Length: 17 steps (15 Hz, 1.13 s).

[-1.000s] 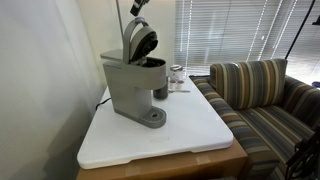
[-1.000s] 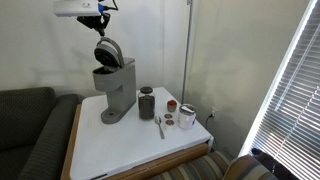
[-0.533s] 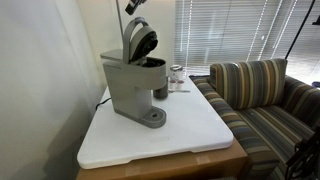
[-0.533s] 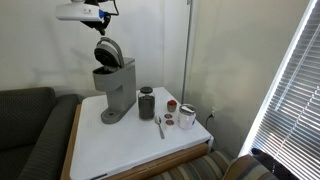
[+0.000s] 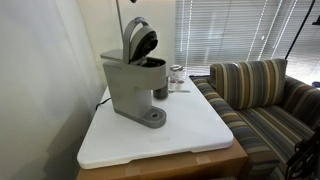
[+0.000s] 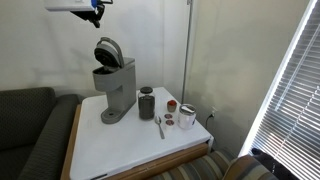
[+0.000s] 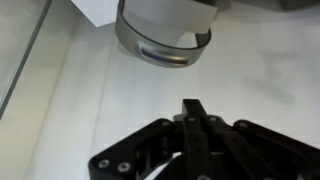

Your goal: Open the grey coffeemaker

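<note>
The grey coffeemaker (image 5: 130, 88) stands on the white table near the wall and shows in both exterior views (image 6: 115, 92). Its hinged lid (image 5: 140, 40) is raised upright, with the dark brew head exposed. My gripper (image 6: 95, 8) is high above and behind the machine, well clear of the lid (image 6: 108, 52). In the wrist view the fingers (image 7: 193, 108) are pressed together with nothing between them. The rounded lid (image 7: 165, 40) sits at the top of that picture, apart from the fingertips.
A dark canister (image 6: 147, 103), small jars (image 6: 171, 105), a white cup (image 6: 187, 117) and a spoon (image 6: 160, 126) stand beside the machine on the white table (image 5: 190, 135). A striped sofa (image 5: 265, 100) is beside the table. The wall is right behind the machine.
My gripper has risen and drawn away from the raised lid, leaving the top edge of one exterior view. The lid stays up.
</note>
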### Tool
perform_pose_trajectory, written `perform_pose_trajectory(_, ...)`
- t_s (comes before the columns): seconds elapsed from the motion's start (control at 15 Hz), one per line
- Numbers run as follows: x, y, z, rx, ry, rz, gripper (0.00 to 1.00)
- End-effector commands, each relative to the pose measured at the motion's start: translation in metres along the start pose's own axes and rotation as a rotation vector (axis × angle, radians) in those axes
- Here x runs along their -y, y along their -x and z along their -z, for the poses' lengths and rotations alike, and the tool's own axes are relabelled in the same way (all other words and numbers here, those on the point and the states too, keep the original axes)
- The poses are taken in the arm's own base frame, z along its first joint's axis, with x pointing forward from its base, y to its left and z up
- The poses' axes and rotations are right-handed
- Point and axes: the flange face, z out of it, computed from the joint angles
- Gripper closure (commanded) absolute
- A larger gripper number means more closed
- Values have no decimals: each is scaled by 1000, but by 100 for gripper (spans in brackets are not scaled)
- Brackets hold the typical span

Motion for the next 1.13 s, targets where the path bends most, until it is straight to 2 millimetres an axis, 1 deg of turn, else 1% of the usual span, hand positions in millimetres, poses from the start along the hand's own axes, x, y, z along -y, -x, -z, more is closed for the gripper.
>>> perform_pose_trajectory(0.0,16,24,50,97,-74,39,67)
perform_pose_trajectory(0.2,35,41,84,176,-189,64,45)
perform_pose_trajectory(0.4,49,66,114,261,-297,65,23)
perform_pose_trajectory(0.6,57,92,134,324,-381,69,3)
perform_pose_trajectory(0.67,58,100,137,335,-397,67,0)
perform_pose_trajectory(0.8,58,111,143,349,-426,35,0)
perform_pose_trajectory(0.87,57,96,137,354,-380,46,1)
perform_pose_trajectory(0.93,57,101,140,360,-390,39,0)
perform_pose_trajectory(1.07,57,105,142,362,-396,33,0)
